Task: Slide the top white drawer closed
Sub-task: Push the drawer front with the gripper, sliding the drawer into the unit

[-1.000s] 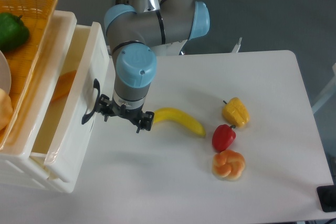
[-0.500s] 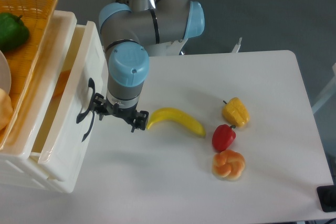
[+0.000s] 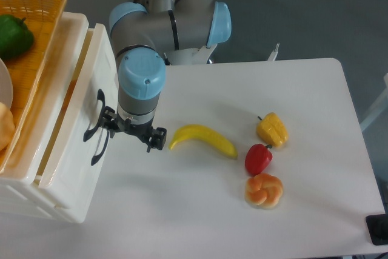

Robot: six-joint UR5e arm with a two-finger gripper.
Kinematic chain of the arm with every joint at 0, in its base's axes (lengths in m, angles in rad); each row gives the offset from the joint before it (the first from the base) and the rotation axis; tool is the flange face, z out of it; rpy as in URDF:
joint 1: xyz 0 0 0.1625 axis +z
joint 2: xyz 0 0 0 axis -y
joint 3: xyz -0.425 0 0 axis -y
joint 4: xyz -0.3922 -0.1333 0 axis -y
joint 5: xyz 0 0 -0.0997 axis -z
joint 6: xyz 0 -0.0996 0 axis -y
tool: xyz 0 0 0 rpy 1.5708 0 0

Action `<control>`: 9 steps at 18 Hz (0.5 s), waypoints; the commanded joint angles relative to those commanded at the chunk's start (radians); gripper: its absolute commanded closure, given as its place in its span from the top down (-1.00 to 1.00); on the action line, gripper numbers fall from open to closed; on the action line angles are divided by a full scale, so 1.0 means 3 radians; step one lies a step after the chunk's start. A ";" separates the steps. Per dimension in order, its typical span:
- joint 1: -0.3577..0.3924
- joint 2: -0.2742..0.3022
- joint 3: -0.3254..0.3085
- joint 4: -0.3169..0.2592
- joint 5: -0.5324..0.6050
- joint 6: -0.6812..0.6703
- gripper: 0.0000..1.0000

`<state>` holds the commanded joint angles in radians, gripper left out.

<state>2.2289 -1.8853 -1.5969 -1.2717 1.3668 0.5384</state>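
Note:
The top white drawer (image 3: 76, 150) sticks out a little from the white cabinet (image 3: 24, 201) at the left, leaving a narrow gap through which an orange inside shows. A curved black handle (image 3: 96, 130) sits on its front. My gripper (image 3: 133, 131) points down just right of that front and is open, with nothing between its fingers. Its left finger (image 3: 109, 119) is against the handle and the drawer front. The right finger (image 3: 159, 139) hangs over the table close to the banana's tip.
A yellow banana (image 3: 203, 139) lies just right of the gripper. Further right are a yellow pepper (image 3: 272, 129), a red pepper (image 3: 259, 159) and an orange bun (image 3: 264, 190). On the cabinet top, a woven orange basket (image 3: 39, 34) holds a green pepper (image 3: 13, 36).
The arm has moved left with the finger against the drawer front. The drawer has slid left into the cabinet, and the gap has narrowed.

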 joint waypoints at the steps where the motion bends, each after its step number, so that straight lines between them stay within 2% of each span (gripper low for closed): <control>1: 0.0000 -0.0005 0.0000 0.0005 0.0000 -0.0035 1.00; 9: -0.0031 -0.0005 0.0000 0.0005 0.0000 -0.0112 1.00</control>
<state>2.2197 -1.8868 -1.5969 -1.2701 1.3668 0.5047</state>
